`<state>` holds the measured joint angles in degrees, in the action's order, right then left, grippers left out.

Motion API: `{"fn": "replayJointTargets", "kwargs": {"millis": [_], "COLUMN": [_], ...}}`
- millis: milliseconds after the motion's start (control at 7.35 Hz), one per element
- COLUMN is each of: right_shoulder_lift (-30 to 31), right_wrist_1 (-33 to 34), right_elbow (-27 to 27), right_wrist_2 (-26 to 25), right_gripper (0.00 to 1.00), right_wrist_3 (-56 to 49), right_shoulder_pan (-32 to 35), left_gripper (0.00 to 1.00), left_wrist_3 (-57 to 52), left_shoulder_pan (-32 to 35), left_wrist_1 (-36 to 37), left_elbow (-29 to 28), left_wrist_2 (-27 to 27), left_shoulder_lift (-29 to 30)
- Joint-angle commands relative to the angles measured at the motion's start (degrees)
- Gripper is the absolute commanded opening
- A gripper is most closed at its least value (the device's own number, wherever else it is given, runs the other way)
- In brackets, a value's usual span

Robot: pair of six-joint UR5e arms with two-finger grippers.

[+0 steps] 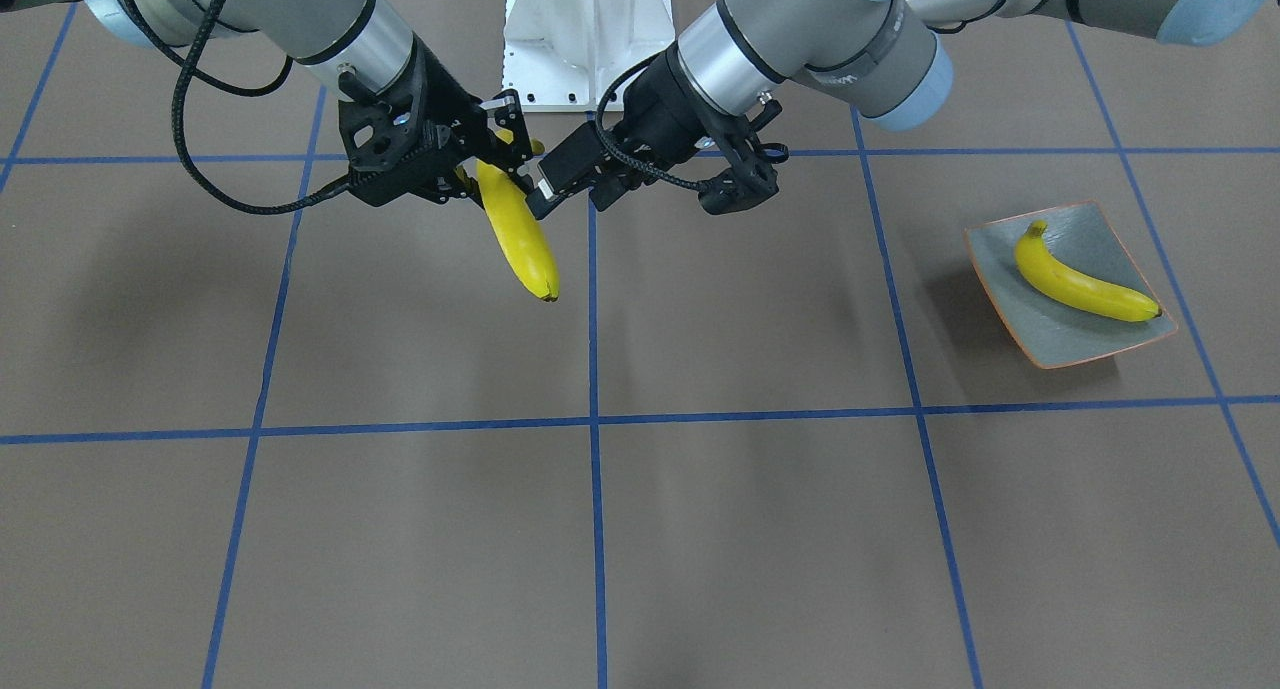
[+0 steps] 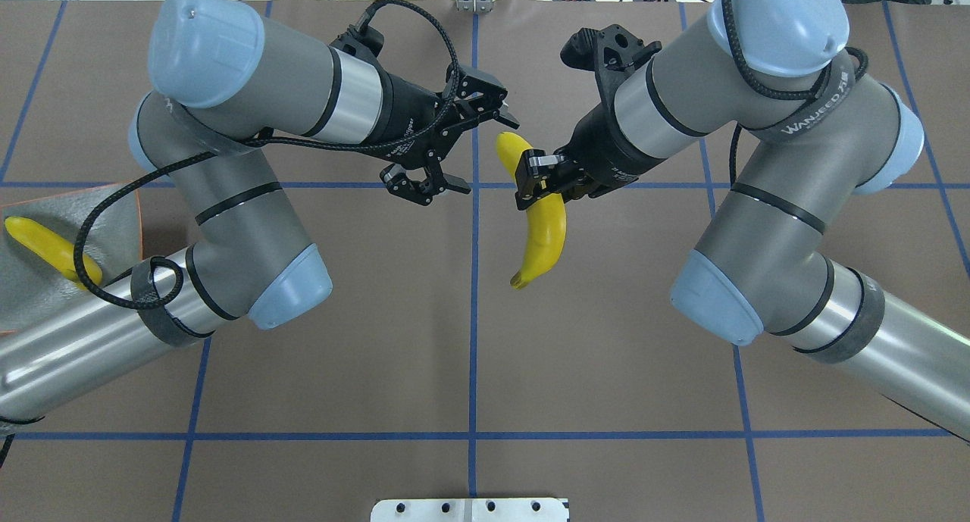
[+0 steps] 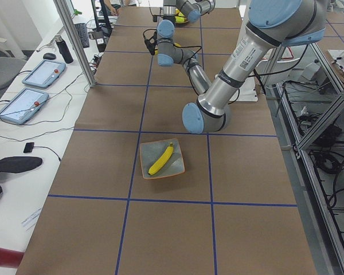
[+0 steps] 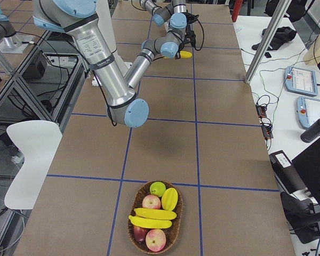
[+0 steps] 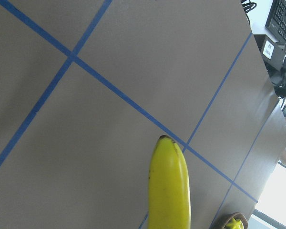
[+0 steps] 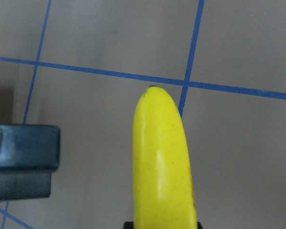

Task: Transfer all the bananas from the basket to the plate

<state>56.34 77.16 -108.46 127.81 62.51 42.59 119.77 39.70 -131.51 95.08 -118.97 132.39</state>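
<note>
Held banana (image 2: 540,226): my right gripper (image 2: 539,179) squeezes its top end, tip hanging down
Left gripper (image 2: 485,156): fingers wide apart, just beside the banana
Plate (image 1: 1075,341): well off on the left arm's side

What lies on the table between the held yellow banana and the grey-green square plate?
Only bare brown table with blue tape lines, in the front-facing view.

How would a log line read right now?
right gripper: holding banana aloft | left gripper: open beside it | plate: one banana
</note>
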Motion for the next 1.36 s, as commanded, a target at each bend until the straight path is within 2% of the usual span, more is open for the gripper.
{"fn": "replayJointTargets", "kwargs": {"millis": [0, 272, 1224], "right_shoulder_lift": [0.0, 0.0, -0.4], "right_wrist_1": [-1.7, -2.0, -2.1], "right_elbow": [-0.1, -0.4, -1.4], "right_wrist_2": [0.2, 0.3, 0.2], "right_gripper": [0.00, 0.00, 0.00], "right_wrist_3": [1.8, 2.4, 3.7], "right_shoulder_pan": [0.0, 0.0, -0.3], "left_gripper": [0.99, 0.99, 0.92], "left_wrist_3": [0.5, 0.5, 0.5], "left_shoulder_pan": [-0.8, -2.0, -3.0], "left_wrist_1": [-2.1, -4.5, -4.5], "left_elbow": [-1.3, -2.4, -2.5], "left_wrist_2": [2.2, 3.8, 3.9], "left_shoulder_lift": [0.6, 0.8, 0.9]}}
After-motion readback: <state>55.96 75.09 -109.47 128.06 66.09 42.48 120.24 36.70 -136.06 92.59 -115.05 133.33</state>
